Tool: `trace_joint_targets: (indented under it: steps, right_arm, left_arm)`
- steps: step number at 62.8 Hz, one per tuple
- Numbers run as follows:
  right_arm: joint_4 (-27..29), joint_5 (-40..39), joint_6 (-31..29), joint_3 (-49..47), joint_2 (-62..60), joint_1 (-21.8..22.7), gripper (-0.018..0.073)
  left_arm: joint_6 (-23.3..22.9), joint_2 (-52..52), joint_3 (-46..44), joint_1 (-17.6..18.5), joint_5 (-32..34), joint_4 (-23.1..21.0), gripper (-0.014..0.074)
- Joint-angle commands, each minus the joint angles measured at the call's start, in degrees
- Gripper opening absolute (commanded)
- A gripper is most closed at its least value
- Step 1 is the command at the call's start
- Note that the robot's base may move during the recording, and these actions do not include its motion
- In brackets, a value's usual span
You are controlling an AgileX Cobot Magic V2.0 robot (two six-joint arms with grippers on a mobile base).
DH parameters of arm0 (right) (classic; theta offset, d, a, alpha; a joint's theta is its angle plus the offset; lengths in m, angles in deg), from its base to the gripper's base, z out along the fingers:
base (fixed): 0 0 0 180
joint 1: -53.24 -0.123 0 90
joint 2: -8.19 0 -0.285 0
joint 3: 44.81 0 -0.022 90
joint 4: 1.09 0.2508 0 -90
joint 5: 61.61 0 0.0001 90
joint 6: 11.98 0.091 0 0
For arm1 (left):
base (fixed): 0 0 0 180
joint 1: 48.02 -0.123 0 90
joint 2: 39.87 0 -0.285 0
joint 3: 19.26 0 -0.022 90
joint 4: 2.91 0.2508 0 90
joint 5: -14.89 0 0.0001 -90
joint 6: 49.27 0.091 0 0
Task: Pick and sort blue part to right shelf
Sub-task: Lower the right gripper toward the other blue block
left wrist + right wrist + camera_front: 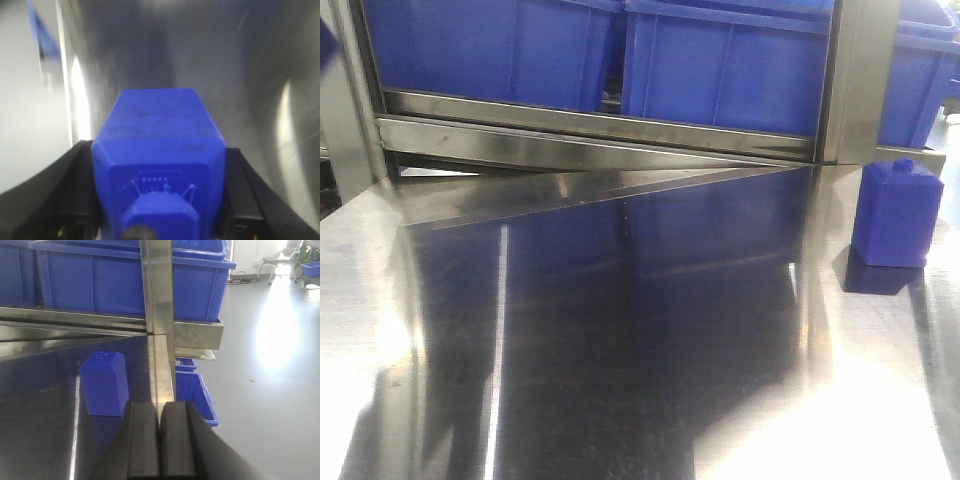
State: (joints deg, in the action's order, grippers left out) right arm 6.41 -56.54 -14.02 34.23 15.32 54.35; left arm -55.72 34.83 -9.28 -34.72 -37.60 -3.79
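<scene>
A blue part, a blocky piece with a small cap facing the camera, fills the left wrist view. My left gripper is shut on it, one black finger on each side, above blurred steel. Another blue part stands upright on the steel table at the right, near the rack's post; the right wrist view shows this blue part ahead and to the left. My right gripper is shut with nothing in it. The right shelf with blue bins runs along the back.
A steel upright post of the rack stands straight ahead of the right gripper. Beyond the table's right edge a blue bin sits lower down, on the grey floor. Neither gripper shows in the front view.
</scene>
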Motion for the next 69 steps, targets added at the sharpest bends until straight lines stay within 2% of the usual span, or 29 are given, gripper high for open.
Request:
trace_joint_targets:
  steps: [1,10,16,24,33,38,47,53,69]
  right_arm:
    - [0.6,-5.1,-0.1,-1.3,-1.1,0.3,0.0059]
    - [1.2,-8.3,-0.1,-1.4,-1.1,0.3,0.0059]
    - [1.2,-9.2,-0.1,-2.9,-1.1,0.3,0.0059]
    - [1.2,-7.0,-0.1,-7.2,-0.8,0.3,0.0059]
    - [1.2,-0.5,-0.1,-15.2,4.1,0.2,0.0074]
    - [1.2,2.1,-0.1,-20.7,9.2,0.2,0.0171]
    - [1.2,4.7,-0.1,-31.5,19.8,0.1,0.0481]
    - [1.2,7.6,-0.1,-38.5,26.8,-2.4,0.0617]
    - [1.2,13.4,-0.2,-48.6,41.2,-7.4,0.0627]
  left_arm:
    - [0.3,-9.8,3.0,0.4,9.8,-0.3,0.0266]
    - [0.3,-23.4,10.3,0.4,20.2,-0.3,0.0266]
    - [0.3,-30.9,15.6,0.4,24.7,-0.3,0.0266]
    - [0.3,-39.4,21.6,0.4,26.8,-0.2,0.0266]
    - [0.3,-44.8,25.4,0.4,26.8,0.1,0.0266]
    - [0.3,-45.7,25.6,0.4,26.6,0.1,0.0266]
    - [0.3,-45.6,25.6,0.4,26.6,0.1,0.0266]
    - [0.3,-45.6,25.6,0.4,26.6,0.1,0.0266]
    - [0.3,-45.6,25.6,0.4,26.8,0.1,0.0266]
